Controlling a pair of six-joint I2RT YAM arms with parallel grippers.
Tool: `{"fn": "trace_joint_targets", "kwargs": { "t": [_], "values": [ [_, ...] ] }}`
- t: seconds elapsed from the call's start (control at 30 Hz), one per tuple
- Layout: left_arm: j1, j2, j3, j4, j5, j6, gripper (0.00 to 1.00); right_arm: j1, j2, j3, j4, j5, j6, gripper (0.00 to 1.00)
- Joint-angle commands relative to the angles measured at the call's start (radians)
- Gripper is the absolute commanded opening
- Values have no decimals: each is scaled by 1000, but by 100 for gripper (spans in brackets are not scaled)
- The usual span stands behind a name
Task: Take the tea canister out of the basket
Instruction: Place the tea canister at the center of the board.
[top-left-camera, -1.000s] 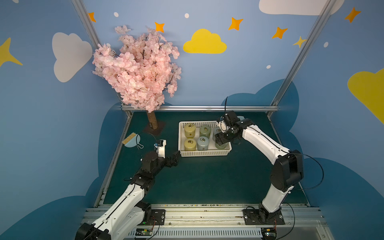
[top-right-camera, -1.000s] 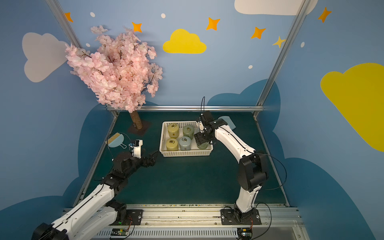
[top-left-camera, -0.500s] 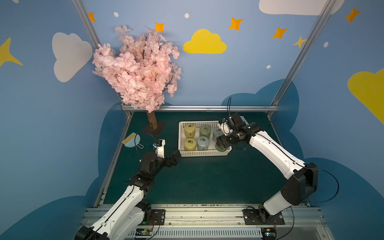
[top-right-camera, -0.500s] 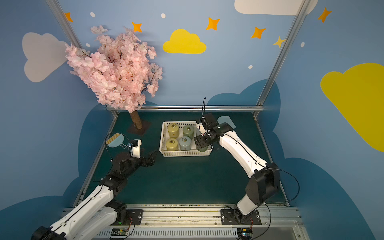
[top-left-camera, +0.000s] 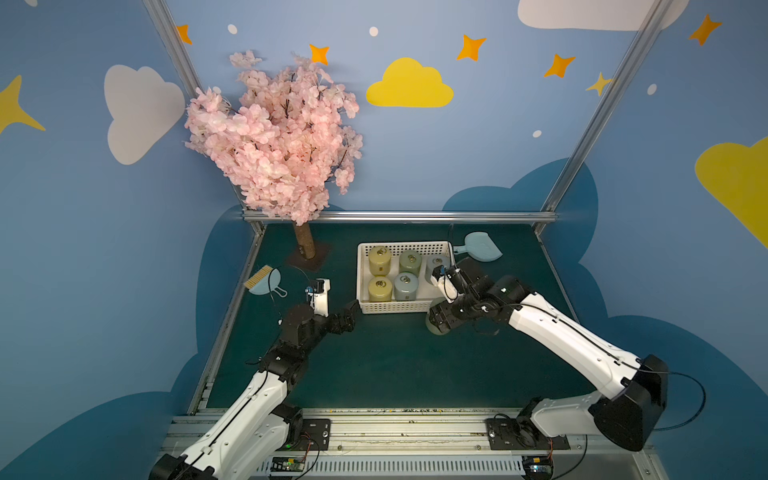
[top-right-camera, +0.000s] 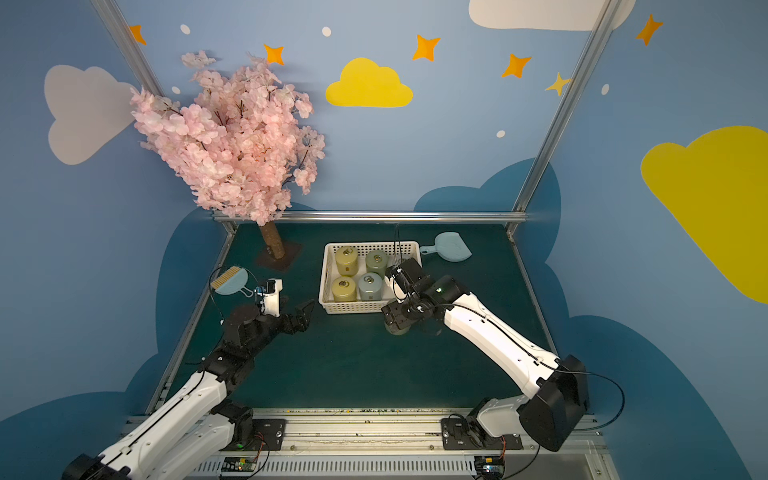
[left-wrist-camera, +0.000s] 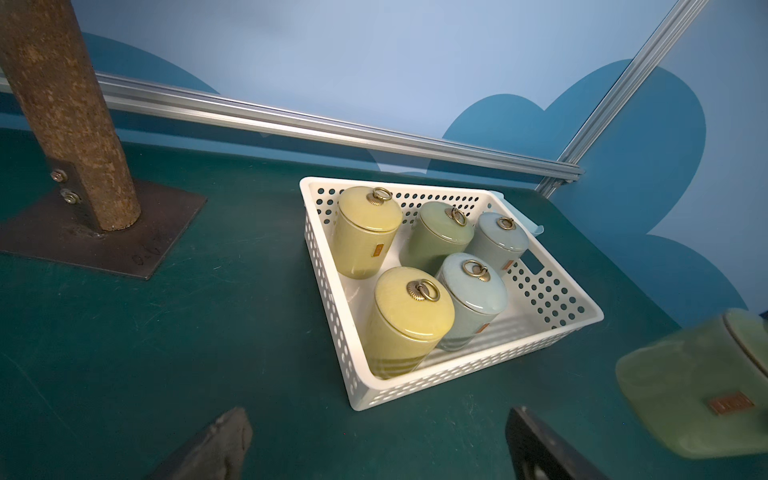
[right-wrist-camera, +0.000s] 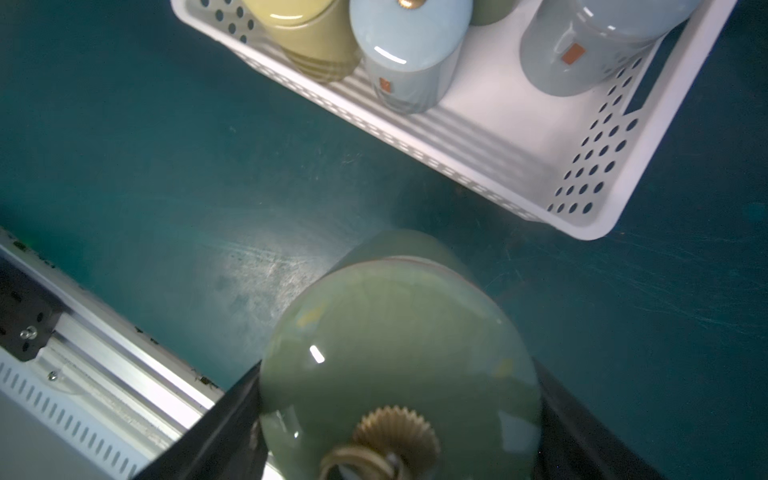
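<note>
- A robot test booth, dressed as a play set: blue wall panels (top-left-camera: 498, 166) painted with clouds and stars.
- Bare aluminium frame rails (top-left-camera: 399, 216) edge the panels.
- A dark green table mat (top-left-camera: 395, 365) covers the work surface.
- An artificial pink blossom tree (top-left-camera: 274, 137) has its trunk bolted to a dark metal plate (left-wrist-camera: 166, 224).
- A white-and-black left robot arm (top-left-camera: 257, 399) and its right twin (top-left-camera: 561, 332) are fixed to a metal base rail (top-left-camera: 395, 428).

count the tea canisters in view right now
6. Five stand in the white perforated plastic basket: two yellow ceramic canisters, a green one, a pale blue one, a grey one. The sixth canister, green, is outside it in the right gripper. None looks hidden.
</note>
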Motion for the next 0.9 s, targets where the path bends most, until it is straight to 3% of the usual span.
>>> {"fn": "trace_joint_targets", "kwargs": {
  "t": [0.0,0.6,0.87],
  "values": [
    [-2,-16,-16,11,-19,17,100,57,-57,-13,37,34,70,40],
    [-3,-19,-19,7,-25,18,100,365,-131,-182,102,138,307,40],
    [-3,-21,-17,9,-20,16,100,471,-84,-233,144,162,386,39]
  ]
}}
